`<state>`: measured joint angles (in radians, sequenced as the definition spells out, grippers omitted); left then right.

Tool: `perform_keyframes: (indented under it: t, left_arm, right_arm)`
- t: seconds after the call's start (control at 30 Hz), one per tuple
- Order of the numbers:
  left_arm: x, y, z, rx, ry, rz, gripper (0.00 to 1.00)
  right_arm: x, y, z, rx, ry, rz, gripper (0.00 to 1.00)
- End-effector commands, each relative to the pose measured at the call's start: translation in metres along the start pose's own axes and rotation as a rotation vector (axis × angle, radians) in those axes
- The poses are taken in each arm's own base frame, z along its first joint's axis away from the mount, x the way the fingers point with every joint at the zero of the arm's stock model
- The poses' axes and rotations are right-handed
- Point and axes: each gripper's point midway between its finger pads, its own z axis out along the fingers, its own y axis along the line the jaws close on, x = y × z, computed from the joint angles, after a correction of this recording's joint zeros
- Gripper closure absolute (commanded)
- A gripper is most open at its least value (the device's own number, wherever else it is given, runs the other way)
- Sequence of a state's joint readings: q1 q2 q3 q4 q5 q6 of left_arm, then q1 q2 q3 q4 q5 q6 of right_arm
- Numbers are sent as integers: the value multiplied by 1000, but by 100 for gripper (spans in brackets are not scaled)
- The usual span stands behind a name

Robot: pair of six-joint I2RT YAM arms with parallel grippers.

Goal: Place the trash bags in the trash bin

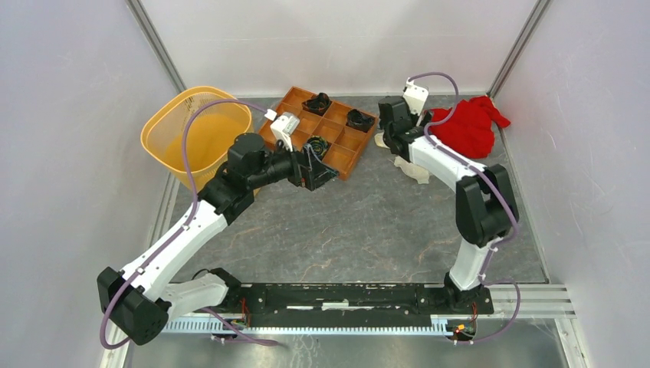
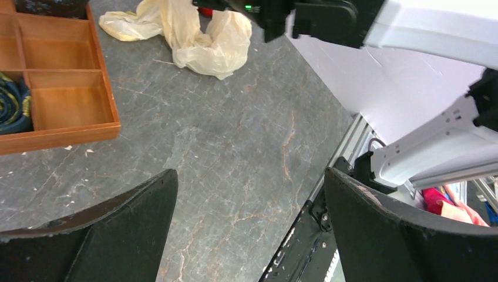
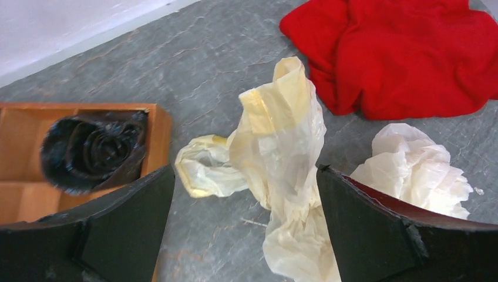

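Observation:
The trash bags, crumpled cream-white film (image 3: 282,147), lie on the grey table between the wooden tray and the red cloth. They also show in the top view (image 1: 414,169) and the left wrist view (image 2: 199,35). A whiter crumpled wad (image 3: 417,170) lies next to them. My right gripper (image 3: 246,170) is open, just above the bags, with film between its fingers, nearer the right one; in the top view it (image 1: 391,142) hangs over them. The yellow trash bin (image 1: 153,149) stands at the far left. My left gripper (image 2: 249,176) is open and empty over bare table, beside the tray's near corner (image 1: 326,172).
A brown compartmented wooden tray (image 1: 337,126) holds black rolls (image 3: 94,153) at the back centre. A red cloth (image 1: 467,126) lies at the back right. Walls close in on the left, the right and the back. A metal rail (image 1: 368,295) runs along the near edge.

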<state>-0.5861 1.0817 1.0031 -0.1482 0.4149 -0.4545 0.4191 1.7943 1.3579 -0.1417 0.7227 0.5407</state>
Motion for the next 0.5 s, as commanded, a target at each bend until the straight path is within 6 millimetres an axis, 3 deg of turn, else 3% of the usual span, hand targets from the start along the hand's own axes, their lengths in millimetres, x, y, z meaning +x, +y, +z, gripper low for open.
perform_keyframes:
  t: [0.0,0.17,0.2,0.3,0.33,0.37,0.47]
  left_arm:
    - [-12,-24,3,115,-39,8,0]
    - [-10,-23,2,115,-35,2,0]
    - [-11,-23,2,113,-38,5,0]
    - [-8,-20,2,102,-36,12,0]
    - [-6,-19,4,101,-30,15,0]
    - [-4,-20,5,108,-20,20,0]
    - [2,-20,10,120,8,19,0]
  right_arm:
    - [-14,-11,17,169,-88,83,3]
    - [-5,-34,18,256,-109,-29,17]
    - [-7,-32,19,231,-123,-40,26]
    - [-7,-18,21,108,-105,-144,64]
    - [-4,-10,17,47,-68,-180,85]
    - [2,-7,9,-10,-16,-205,97]
    - [22,-1,-33,-257,58,-204,100]
